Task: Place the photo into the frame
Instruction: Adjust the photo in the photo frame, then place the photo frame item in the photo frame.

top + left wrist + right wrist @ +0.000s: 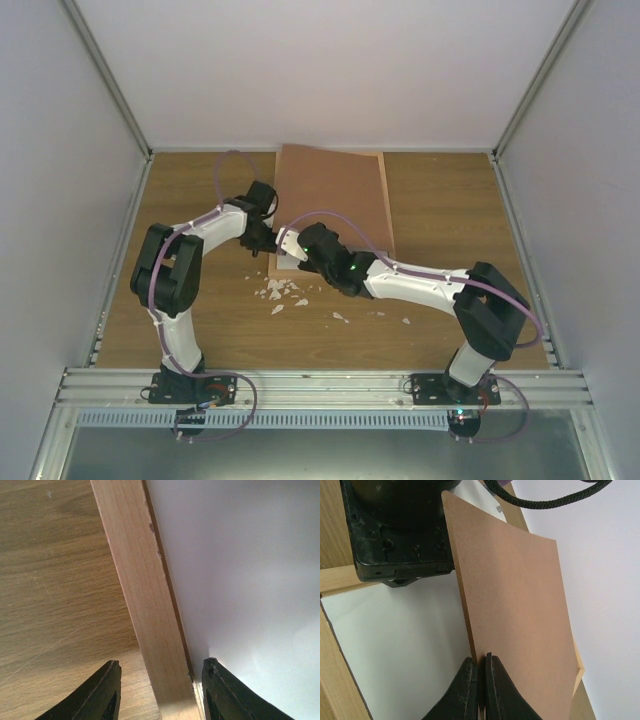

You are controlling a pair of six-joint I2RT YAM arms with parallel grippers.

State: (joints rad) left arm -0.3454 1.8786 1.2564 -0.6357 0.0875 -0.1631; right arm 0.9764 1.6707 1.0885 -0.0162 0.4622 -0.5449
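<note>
The right gripper (481, 677) had its jaws pinched tight on the near edge of the backing board (520, 620). It held that edge up off the frame (135, 580), so the brown sheet slanted like a half-open lid with its far edge lower, toward the back of the table (50, 580). I judged the tilt was there to leave the opening of the frame in reach while the board stood ready to drop over it.

Under the raised board a flat white sheet lay inside the light wooden rails. I took it for the photo (405, 645), already lying in the frame. No printed picture showed on it from either wrist, though, so it may have been its back or only its wide border.

The left gripper (162, 662) hung low over the frame's left rail with its jaws partly apart. One finger was outside over the table and the other inside over the white sheet, gripping nothing. It looked placed to steady the rail so the frame would not slide when the board came down.

Small white scraps (280, 290) lay on the table just in front of the frame, apart from both grippers.
</note>
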